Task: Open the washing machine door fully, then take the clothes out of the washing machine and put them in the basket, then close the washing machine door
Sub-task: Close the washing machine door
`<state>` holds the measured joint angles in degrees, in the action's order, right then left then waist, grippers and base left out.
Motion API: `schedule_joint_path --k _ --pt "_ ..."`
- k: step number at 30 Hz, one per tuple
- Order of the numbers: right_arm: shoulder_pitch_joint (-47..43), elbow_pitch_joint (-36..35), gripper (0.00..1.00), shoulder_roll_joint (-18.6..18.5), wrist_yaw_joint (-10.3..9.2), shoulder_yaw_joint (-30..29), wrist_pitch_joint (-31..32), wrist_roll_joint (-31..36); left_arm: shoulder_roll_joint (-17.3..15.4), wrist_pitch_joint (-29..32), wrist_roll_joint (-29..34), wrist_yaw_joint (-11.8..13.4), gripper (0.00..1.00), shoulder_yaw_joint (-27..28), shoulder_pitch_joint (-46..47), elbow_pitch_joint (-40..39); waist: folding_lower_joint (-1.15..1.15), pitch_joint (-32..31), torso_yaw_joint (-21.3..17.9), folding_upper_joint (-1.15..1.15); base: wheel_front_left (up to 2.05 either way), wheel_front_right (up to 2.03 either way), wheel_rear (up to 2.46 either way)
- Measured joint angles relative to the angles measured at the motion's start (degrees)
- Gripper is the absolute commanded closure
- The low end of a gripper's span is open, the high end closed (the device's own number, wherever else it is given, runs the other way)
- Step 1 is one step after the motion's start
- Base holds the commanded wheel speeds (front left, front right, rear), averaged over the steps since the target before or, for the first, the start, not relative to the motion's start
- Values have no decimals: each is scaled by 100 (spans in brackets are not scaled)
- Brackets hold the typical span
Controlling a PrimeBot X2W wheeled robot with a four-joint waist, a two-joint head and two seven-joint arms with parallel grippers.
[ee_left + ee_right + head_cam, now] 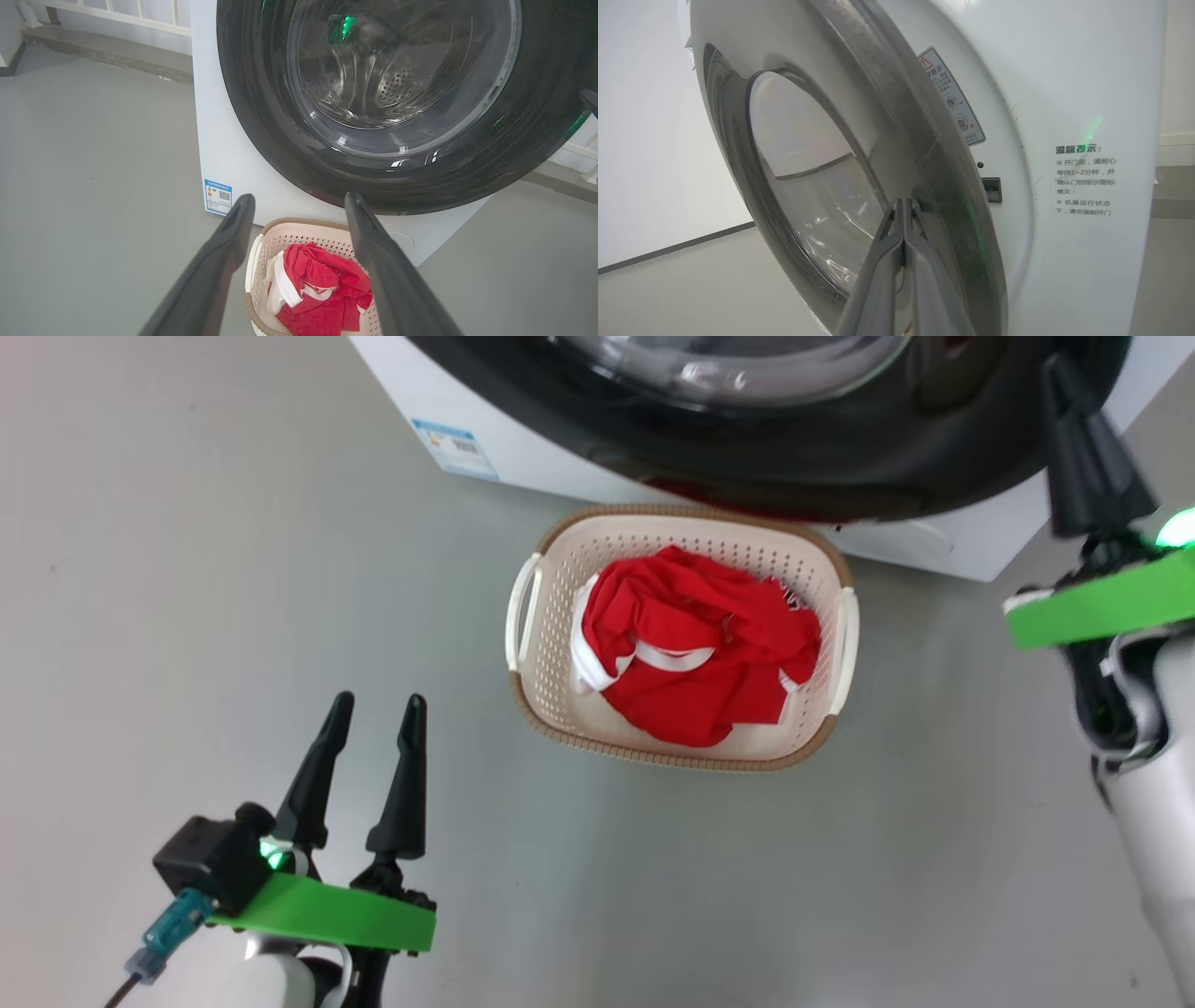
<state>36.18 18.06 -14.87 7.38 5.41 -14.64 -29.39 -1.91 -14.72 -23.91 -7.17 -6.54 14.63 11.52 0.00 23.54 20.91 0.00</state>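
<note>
The washing machine point(523, 448) fills the top of the head view, its black-rimmed door point(840, 467) swung almost against the white front. In the right wrist view the door point(808, 163) stands slightly ajar, with the latch slot on the washing machine point(1087, 93) still showing. My right gripper point(903, 201) is shut, its tips against the door's dark rim; it holds nothing. The same right gripper point(1064, 392) is at the door's right side. Red clothes point(691, 653) with white trim lie in the cream basket point(551, 644) below the door. My left gripper point(373, 709) is open and empty, left of the basket.
Grey floor surrounds the basket on all sides but the one against the machine. A blue label point(457, 448) sits low on the machine's front. In the left wrist view, the basket point(266, 242) with the clothes point(322, 284) lies just beyond my left gripper point(299, 200), under the door point(261, 116).
</note>
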Motion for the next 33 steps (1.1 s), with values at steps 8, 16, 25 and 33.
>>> schedule_joint_path --k 8,16,25,33 --pt "598 24 100 -37 0 -422 0 -181 9 0 -123 8 0 -97 215 -65 0 382 114 0 0 0 0" --pt "922 43 100 80 25 -610 -24 -180 16 0 -189 10 0 -145 363 -82 0 641 172 0 0 0 0" --pt "900 91 100 109 16 -439 -24 -156 33 0 -116 13 0 -116 411 -42 0 488 97 0 0 0 0" --pt "-140 -30 33 154 16 -29 -23 -182 36 0 177 9 0 93 177 99 0 77 -42 0 0 0 0"
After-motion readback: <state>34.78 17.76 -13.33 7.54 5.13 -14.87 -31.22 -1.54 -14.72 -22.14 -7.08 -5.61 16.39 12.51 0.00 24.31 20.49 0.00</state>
